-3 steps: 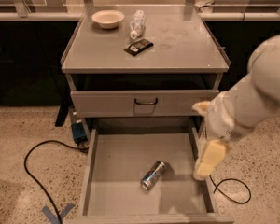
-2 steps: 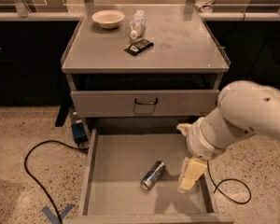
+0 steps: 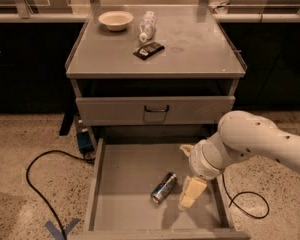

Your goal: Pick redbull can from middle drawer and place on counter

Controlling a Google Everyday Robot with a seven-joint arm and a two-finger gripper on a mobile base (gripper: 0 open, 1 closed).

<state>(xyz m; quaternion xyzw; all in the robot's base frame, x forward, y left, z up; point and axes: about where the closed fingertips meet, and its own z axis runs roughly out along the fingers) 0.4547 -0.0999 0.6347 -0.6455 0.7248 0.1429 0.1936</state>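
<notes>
The redbull can (image 3: 163, 187) lies on its side on the floor of the open middle drawer (image 3: 125, 184), a little right of centre. My gripper (image 3: 191, 193) hangs from the white arm inside the drawer, just right of the can and close to it, pointing down. The can lies free on the drawer floor. The counter (image 3: 190, 44) is the flat grey top of the cabinet above.
On the counter stand a white bowl (image 3: 115, 20), a clear plastic bottle (image 3: 147, 25) lying down and a dark packet (image 3: 148, 50). A closed drawer front with a loop handle (image 3: 156, 109) sits above the open drawer. Black cables (image 3: 40, 184) trail on the speckled floor.
The arm has moved left and down into the drawer, bringing my gripper from the drawer's right wall to just beside the can. The can has not moved.
</notes>
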